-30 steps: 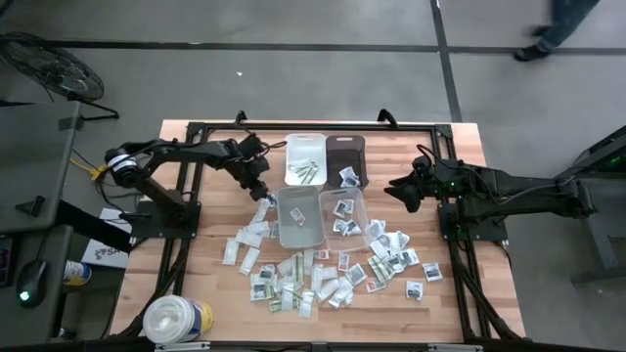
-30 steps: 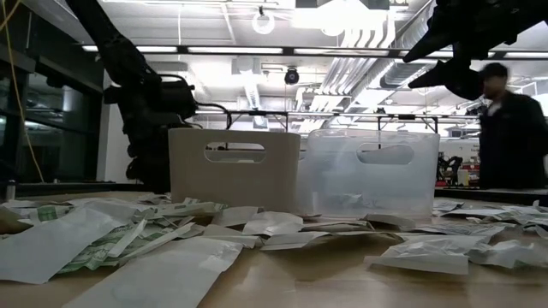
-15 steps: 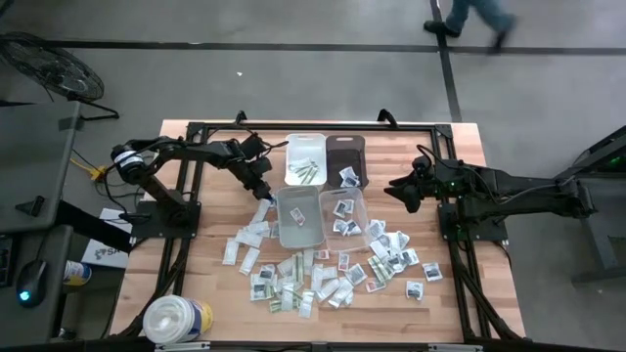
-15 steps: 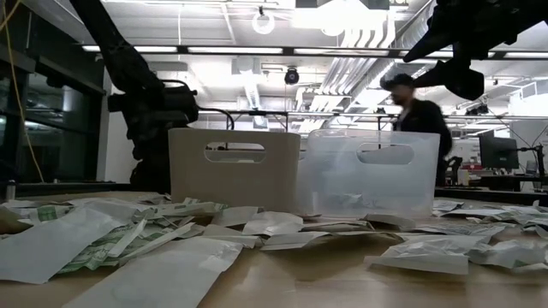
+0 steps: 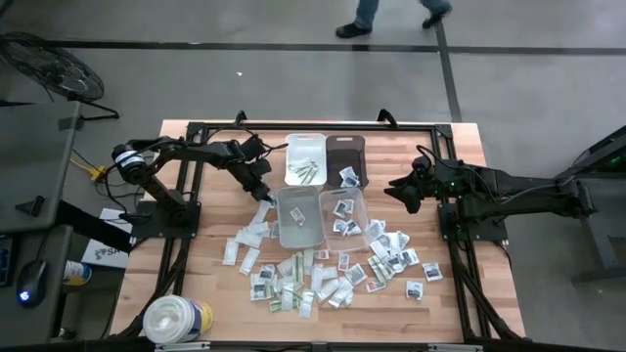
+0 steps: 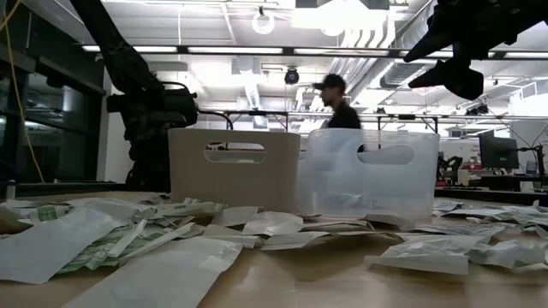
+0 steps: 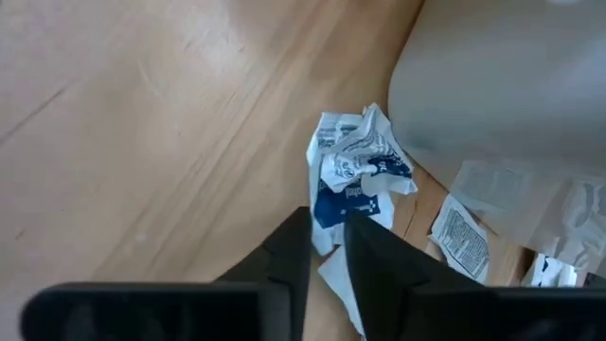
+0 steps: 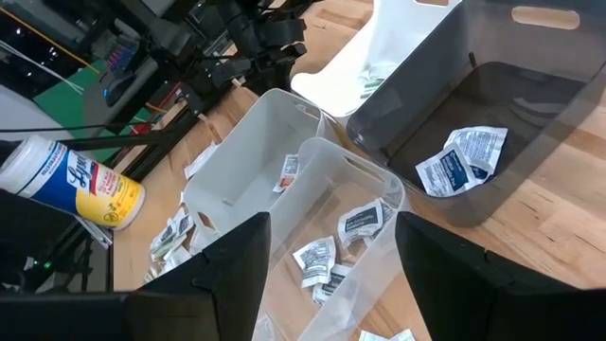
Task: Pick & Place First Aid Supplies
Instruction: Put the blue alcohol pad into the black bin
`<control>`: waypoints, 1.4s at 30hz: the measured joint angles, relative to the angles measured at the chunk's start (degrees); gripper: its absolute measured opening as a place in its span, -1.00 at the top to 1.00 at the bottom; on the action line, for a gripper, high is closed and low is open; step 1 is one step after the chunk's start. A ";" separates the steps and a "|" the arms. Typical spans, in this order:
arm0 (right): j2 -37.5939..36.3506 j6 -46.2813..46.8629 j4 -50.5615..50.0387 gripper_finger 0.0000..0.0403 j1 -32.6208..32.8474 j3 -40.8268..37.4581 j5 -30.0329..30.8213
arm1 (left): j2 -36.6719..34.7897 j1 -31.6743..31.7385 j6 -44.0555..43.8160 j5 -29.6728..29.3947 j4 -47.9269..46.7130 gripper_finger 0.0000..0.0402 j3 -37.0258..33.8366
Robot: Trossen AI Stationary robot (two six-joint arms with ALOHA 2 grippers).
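Now the left gripper sits low on the wooden bench, just beside the 9 o'clock edge of a translucent white plastic bin. Its fingers, wide apart a second ago, have drawn nearly together and pinch a crumpled white paper packet with dark blue print against the bench. The arm itself has barely shifted. Dozens more small flat paper packets lie scattered toward 6 o'clock of the bins. The right gripper hangs at 3 o'clock of the bins, unmoved, its fingers spread wide and empty. Behind the bench, a person has walked across the room.
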 joint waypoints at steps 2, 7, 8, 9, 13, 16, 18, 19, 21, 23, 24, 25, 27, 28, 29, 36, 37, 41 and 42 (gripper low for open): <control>0.00 -0.14 -0.05 -0.10 0.01 0.00 0.00 | 0.00 0.00 0.17 -0.02 0.06 0.77 0.00; 0.00 -0.66 -0.28 -0.10 0.00 0.00 0.00 | 0.00 0.00 1.71 -1.90 0.16 0.96 0.00; 0.00 -0.66 -0.28 -0.10 0.02 0.00 -0.05 | 0.00 0.00 2.11 -2.18 0.19 0.98 0.00; 0.00 -0.66 -0.28 -0.10 0.02 0.00 -0.28 | 0.00 0.00 2.34 -2.45 0.20 0.98 0.00; 0.00 -0.66 -0.28 -0.10 0.01 0.00 -0.68 | 0.00 0.00 3.68 -2.27 0.00 0.99 0.00; 0.00 -0.66 -0.28 -0.10 0.02 0.00 -1.09 | -0.33 0.00 4.06 -2.17 -0.59 0.99 0.00; 0.00 -0.66 -0.28 -0.10 0.00 0.00 -1.08 | -0.84 0.01 4.69 -2.14 -1.17 0.99 0.00; 0.00 -0.66 -0.28 -0.10 0.00 0.00 -1.07 | -1.11 0.01 4.76 -2.14 -1.30 1.00 0.00; 0.00 -0.66 -0.28 -0.10 0.02 0.00 -1.09 | -2.15 0.04 4.77 -2.13 -1.30 1.00 0.00; 0.00 -0.61 -0.29 -0.10 0.00 0.00 -1.09 | -3.44 0.07 4.77 -2.12 -1.18 1.00 0.07; 0.02 -0.61 -0.30 -0.10 0.02 0.00 -1.09 | -3.95 0.07 4.77 -2.40 -1.19 1.00 0.07; 0.00 -0.59 -0.31 -0.10 0.00 0.01 -1.09 | -4.50 0.08 4.76 -2.83 -1.32 1.00 0.07; 0.00 -0.58 -0.31 -0.10 0.01 0.00 -1.09 | -5.73 0.07 4.75 -4.09 -1.30 1.00 0.07; 0.00 -0.55 -0.31 -0.10 0.02 0.02 -1.09 | -6.30 0.07 4.81 -4.82 -1.34 1.00 0.07; 0.00 -0.52 -0.31 -0.10 0.02 0.01 -1.09 | -6.83 0.04 5.13 -5.81 -1.49 1.00 0.07; 0.00 -0.45 -0.33 -0.10 0.02 0.02 -1.09 | -9.74 0.04 8.97 -12.91 -5.67 1.00 0.07; 0.01 -0.46 -0.33 -0.10 0.00 0.02 -1.09 | -10.12 0.04 9.59 -14.24 -6.30 1.00 0.07; 0.01 -0.44 -0.33 -0.10 0.00 0.02 -1.09 | -11.85 0.04 10.98 -17.60 -7.49 1.00 0.07; 0.00 -0.45 -0.35 -0.10 0.00 0.02 -1.09 | -12.39 0.04 11.03 -18.13 -7.50 1.00 0.07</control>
